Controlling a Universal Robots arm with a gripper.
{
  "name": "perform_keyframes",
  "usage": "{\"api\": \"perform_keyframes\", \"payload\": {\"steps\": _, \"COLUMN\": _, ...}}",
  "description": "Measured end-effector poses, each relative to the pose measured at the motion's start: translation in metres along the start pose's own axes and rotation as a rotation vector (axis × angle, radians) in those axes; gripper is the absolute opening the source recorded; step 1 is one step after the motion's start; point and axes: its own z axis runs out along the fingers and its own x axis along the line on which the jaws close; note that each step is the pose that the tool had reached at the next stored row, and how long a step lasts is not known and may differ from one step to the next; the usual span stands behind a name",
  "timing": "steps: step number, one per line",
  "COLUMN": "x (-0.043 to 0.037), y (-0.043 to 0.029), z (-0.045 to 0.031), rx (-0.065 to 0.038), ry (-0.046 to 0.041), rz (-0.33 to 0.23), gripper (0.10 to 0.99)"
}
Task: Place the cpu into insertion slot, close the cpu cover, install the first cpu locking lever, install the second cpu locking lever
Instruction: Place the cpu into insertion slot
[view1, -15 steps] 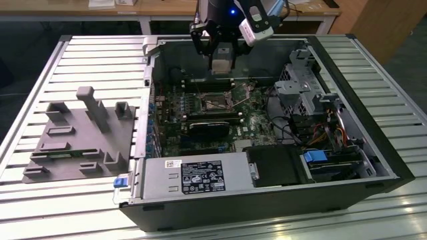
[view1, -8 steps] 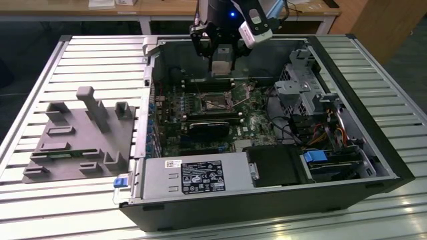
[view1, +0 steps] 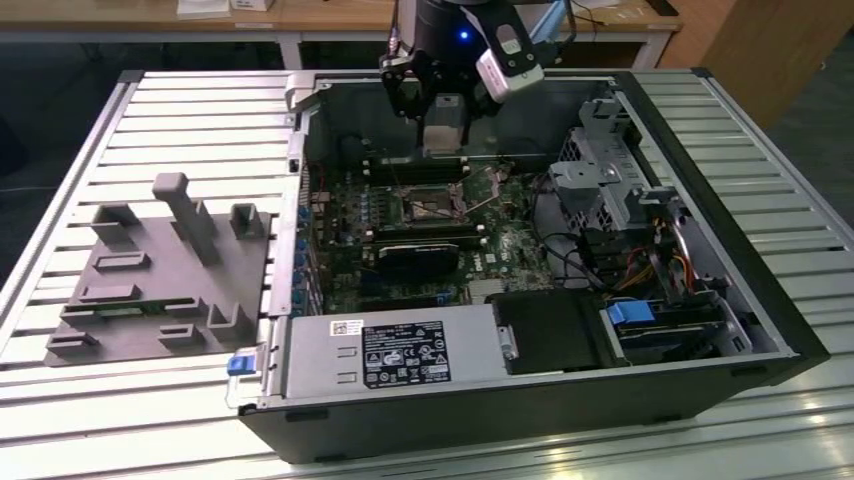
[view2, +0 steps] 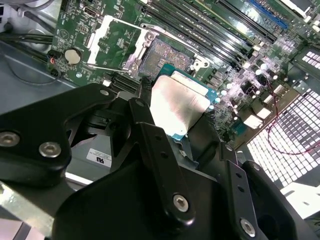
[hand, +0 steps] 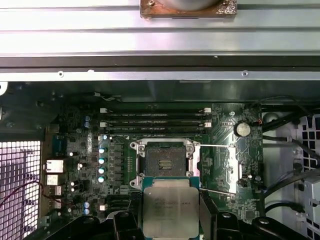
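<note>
Gripper: your gripper (hand: 170, 212) is clamped on the cpu (hand: 169, 200).
Slot: insertion slot (hand: 165, 160) uncovered, near the cpu.
Cover: cpu cover (hand: 220, 167) swung open.

Black two-fingered gripper (view2: 179, 106): clamped on the flat, square, silvery-topped, teal-edged cpu (view2: 181, 100), one black metal finger (view2: 150, 127) along each side. The chip is over the green motherboard (view2: 240, 60). The square, grey-rimmed, dark-centred insertion slot (view2: 167, 56) is bare, just beyond the chip. The thin silver-grey metal cpu cover (view2: 98, 36) is swung open beside the slot, with board visible through its window. A thin steel wire lever (view2: 107, 67) runs along the cover's edge. Long black memory slots (view2: 210, 25) are on the slot's other side. A round silver coin cell (view2: 73, 55) is near the cover.
</note>
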Motion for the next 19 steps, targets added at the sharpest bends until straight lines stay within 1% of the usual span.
{"api": "perform_keyframes", "payload": {"steps": 4, "x": 0.0003, "y": -0.0004, "z": 0.0042, "rx": 0.001, "ry": -0.0004, "rz": 0.000, "gripper": 0.537}}
{"api": "perform_keyframes", "payload": {"steps": 8, "x": 0.0007, "y": -0.0010, "z": 0.0104, "rx": 0.001, "ry": -0.0013, "rz": 0.000, "gripper": 0.537}}
{"api": "perform_keyframes", "payload": {"steps": 14, "x": 0.0024, "y": -0.0018, "z": 0.0190, "rx": 0.005, "ry": -0.0050, "rz": 0.002, "gripper": 0.537}}
{"api": "perform_keyframes", "payload": {"steps": 17, "x": 0.0031, "y": -0.0021, "z": 0.0223, "rx": 0.006, "ry": -0.0078, "rz": 0.015, "gripper": 0.537}}
{"api": "perform_keyframes", "payload": {"steps": 19, "x": 0.0032, "y": -0.0022, "z": 0.0238, "rx": 0.006, "ry": -0.0100, "rz": 0.039, "gripper": 0.537}}
